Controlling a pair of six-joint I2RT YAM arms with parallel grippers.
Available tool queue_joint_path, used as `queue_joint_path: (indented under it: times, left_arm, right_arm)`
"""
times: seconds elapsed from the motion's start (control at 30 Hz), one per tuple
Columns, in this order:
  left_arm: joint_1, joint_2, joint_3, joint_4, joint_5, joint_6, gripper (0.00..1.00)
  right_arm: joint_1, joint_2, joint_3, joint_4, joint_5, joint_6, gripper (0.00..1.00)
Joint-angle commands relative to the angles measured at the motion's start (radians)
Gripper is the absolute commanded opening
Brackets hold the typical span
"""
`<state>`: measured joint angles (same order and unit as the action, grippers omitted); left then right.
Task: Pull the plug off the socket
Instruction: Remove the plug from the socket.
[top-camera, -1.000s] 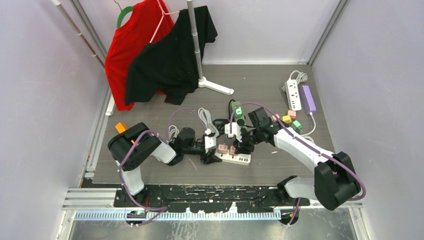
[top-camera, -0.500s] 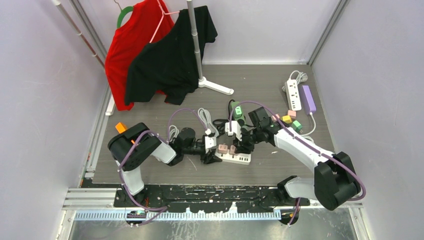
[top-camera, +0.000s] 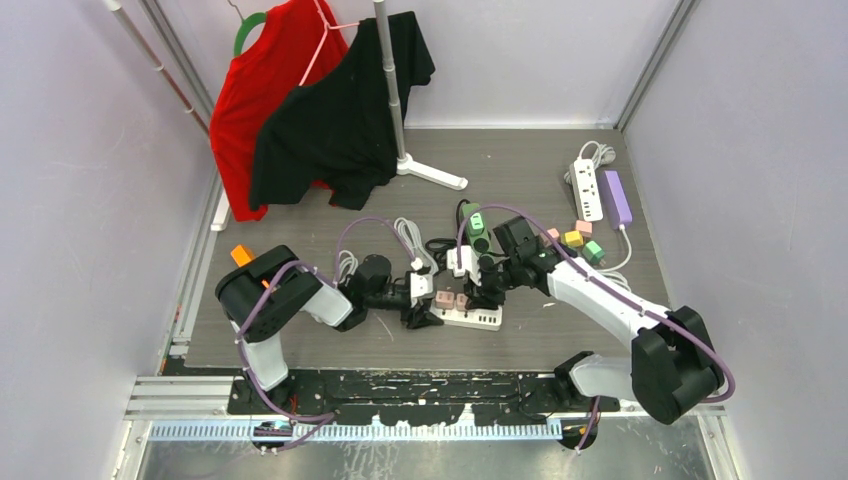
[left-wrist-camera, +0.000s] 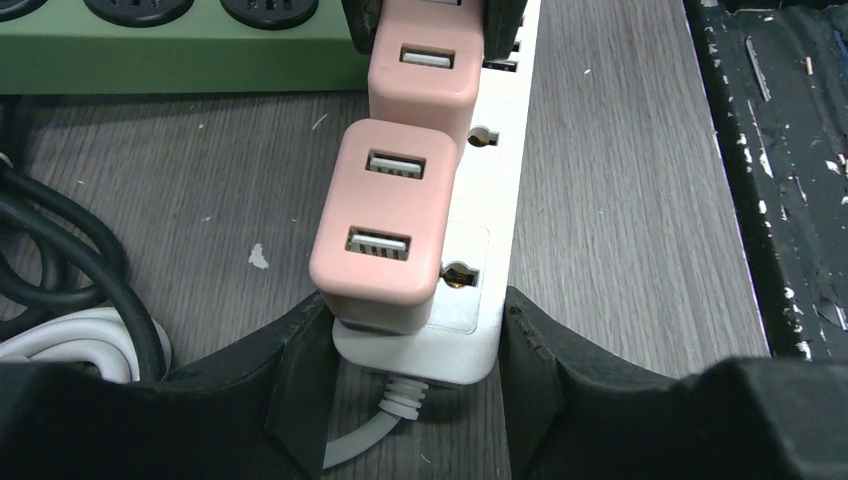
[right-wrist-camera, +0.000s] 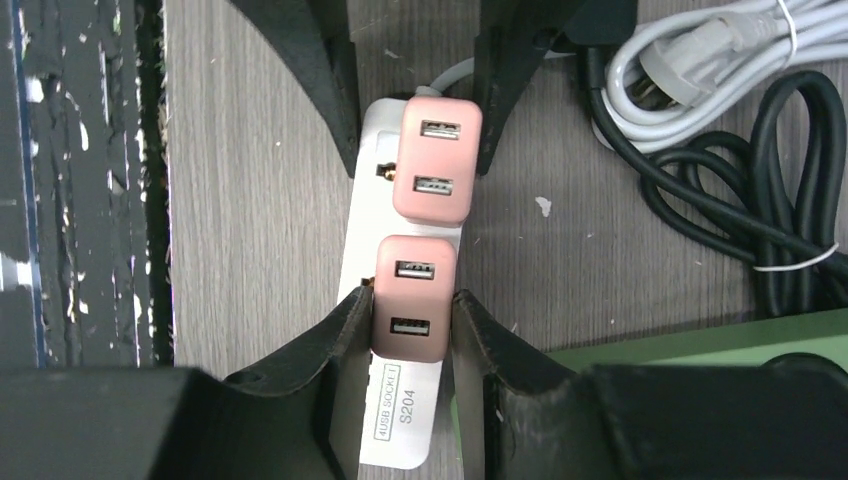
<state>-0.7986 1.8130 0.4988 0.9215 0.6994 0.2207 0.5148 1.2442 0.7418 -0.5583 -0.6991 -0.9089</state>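
A white socket strip (right-wrist-camera: 400, 412) lies on the wooden table with two pink USB plugs in it. My right gripper (right-wrist-camera: 410, 315) is shut on the sides of the plug (right-wrist-camera: 414, 290) nearer its camera. The other pink plug (right-wrist-camera: 435, 160) sits just beyond. My left gripper (left-wrist-camera: 410, 345) is shut on the cable end of the socket strip (left-wrist-camera: 482, 300), one finger on each side, with the nearer pink plug (left-wrist-camera: 385, 235) just ahead of it. From above, both grippers meet at the strip (top-camera: 478, 318) from opposite sides, the left gripper (top-camera: 420, 312) and the right gripper (top-camera: 480, 290).
A green power strip (left-wrist-camera: 180, 60) lies beside the white one. Black cables (right-wrist-camera: 760, 200) and a coiled white cord (right-wrist-camera: 720, 50) crowd that side. The black front rail (left-wrist-camera: 780, 150) runs close by. Another white strip (top-camera: 588, 190), a purple one (top-camera: 617, 198) and small coloured plugs (top-camera: 580, 240) sit back right.
My right gripper has edged slightly left and back while gripping the plug, and the strip stayed where it was. The left arm has stayed put.
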Motion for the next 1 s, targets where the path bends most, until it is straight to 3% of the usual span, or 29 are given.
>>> queue_joint_path:
  times: [0.0,0.13,0.27,0.4,0.47,0.67,0.77,0.97]
  left_arm:
    - [0.016,0.001,-0.003,-0.016,-0.062,0.014,0.01]
    - [0.017,-0.004,-0.012,-0.019,-0.072,0.024,0.00]
    - [0.017,-0.002,-0.009,-0.022,-0.071,0.026,0.00]
    - [0.017,-0.011,-0.004,-0.018,-0.067,0.006,0.02]
    - [0.017,-0.039,-0.007,-0.022,-0.078,-0.016,0.11]
    - [0.017,-0.171,-0.064,-0.001,-0.162,-0.107,0.62]
    - [0.017,-0.266,-0.088,-0.028,-0.184,-0.134,0.79]
    - [0.017,-0.513,-0.103,-0.292,-0.234,-0.219,0.84]
  right_arm:
    - [0.009,-0.004,0.018,0.104,0.006,0.196,0.01]
    - [-0.086,-0.040,0.045,-0.040,0.014,0.062,0.01]
    - [-0.106,-0.057,0.044,-0.258,-0.138,-0.202,0.01]
    - [-0.070,-0.023,0.071,-0.275,-0.181,-0.175,0.01]
    - [-0.076,-0.011,0.107,-0.294,-0.182,-0.143,0.01]
    - [-0.172,-0.052,0.151,-0.366,-0.279,-0.127,0.01]
    - [-0.198,-0.061,0.165,-0.389,-0.318,-0.117,0.01]
    - [-0.203,-0.026,0.212,-0.394,-0.348,-0.001,0.01]
